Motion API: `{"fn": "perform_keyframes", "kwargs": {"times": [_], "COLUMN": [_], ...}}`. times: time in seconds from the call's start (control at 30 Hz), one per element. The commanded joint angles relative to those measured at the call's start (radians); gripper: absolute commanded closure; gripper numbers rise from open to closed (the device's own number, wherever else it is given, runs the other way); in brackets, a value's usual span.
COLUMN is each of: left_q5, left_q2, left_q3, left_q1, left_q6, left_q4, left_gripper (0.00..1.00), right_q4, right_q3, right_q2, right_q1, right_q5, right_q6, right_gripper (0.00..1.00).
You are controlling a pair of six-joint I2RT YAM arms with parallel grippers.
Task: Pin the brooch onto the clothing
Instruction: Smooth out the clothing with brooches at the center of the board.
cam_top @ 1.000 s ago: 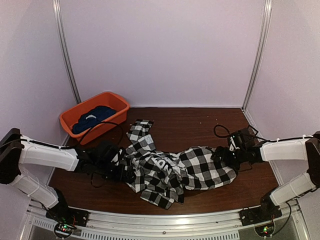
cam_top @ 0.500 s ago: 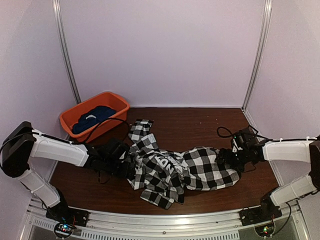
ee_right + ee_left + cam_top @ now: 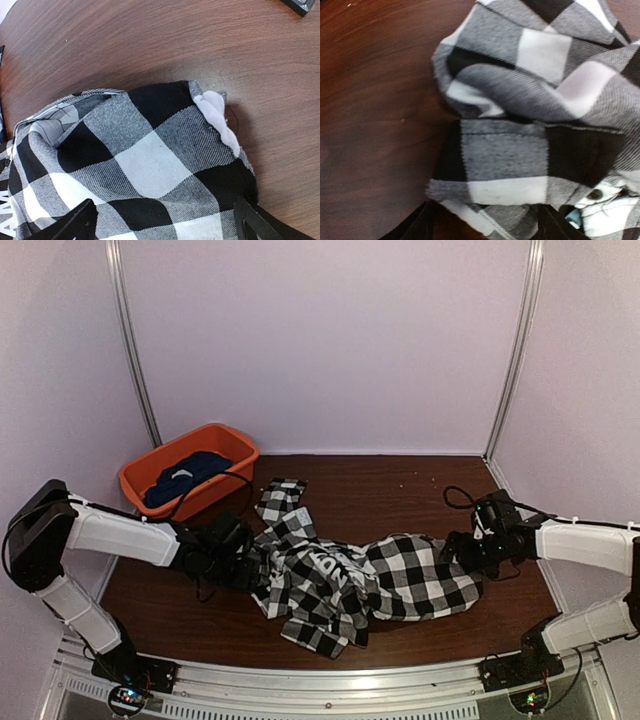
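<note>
Two robot arms reach in low from both sides of the brown wooden worktop (image 3: 380,480). Between them lies the black-and-white checked shirt (image 3: 400,580), all crumpled, in the middle of the worktop and nearer the front. A black panel with big white letters (image 3: 330,565) shows on its middle. One sleeve (image 3: 280,502) points toward the back, toward an orange plastic tub (image 3: 243,443) in the back left corner. A dark blue garment (image 3: 185,475) sits inside the tub.

The left end effector (image 3: 252,568) is at the left edge of the shirt. Its fingers (image 3: 420,227) stand on either side of a bunched fold, but I cannot tell if they pinch it. The right end effector (image 3: 462,552) is at the right end of the shirt. Its fingers (image 3: 75,222) are wide apart, with the shirt's edge lying between them on the wood.
</note>
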Motion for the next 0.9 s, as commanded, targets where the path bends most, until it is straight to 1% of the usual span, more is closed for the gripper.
{"fn": "perform_keyframes", "kwargs": {"times": [0.0, 0.07, 0.2, 0.37, 0.43, 0.63, 0.73, 0.87], "left_q5": [-0.041, -0.034, 0.027, 0.081, 0.083, 0.097, 0.127, 0.161], "left_q2": [-0.060, -0.125, -0.219, -0.207, -0.170, -0.063, -0.031, -0.012], "left_q3": [-0.023, -0.011, -0.006, 0.004, 0.007, 0.033, 0.037, 0.000], "left_q1": [0.024, 0.023, 0.002, -0.062, -0.089, -0.157, -0.178, -0.189], "left_q6": [-0.001, 0.003, 0.021, 0.038, 0.049, 0.034, -0.001, -0.028], "left_q4": [-0.175, -0.167, -0.075, 0.020, 0.055, 0.142, 0.176, 0.260], "left_gripper": [0.27, 0.25, 0.20, 0.03, 0.02, 0.02, 0.02, 0.02], "right_q4": [-0.048, -0.053, -0.067, -0.077, -0.087, -0.131, -0.145, -0.136], "right_q3": [0.012, 0.014, 0.021, 0.031, 0.044, 0.082, 0.101, 0.103], "right_q2": [-0.028, -0.043, -0.074, -0.099, -0.103, -0.134, -0.150, -0.152], "right_q1": [-0.015, -0.015, -0.015, -0.014, -0.014, -0.014, -0.012, 0.000], "right_q5": [0.032, 0.031, 0.035, 0.037, 0.038, 0.054, 0.045, 0.017], "right_q6": [-0.025, -0.024, -0.021, -0.031, -0.040, -0.051, -0.037, -0.020], "right_gripper": [0.03, 0.03, 0.03, 0.02, 0.00, 0.00, 0.00, 0.00]}}
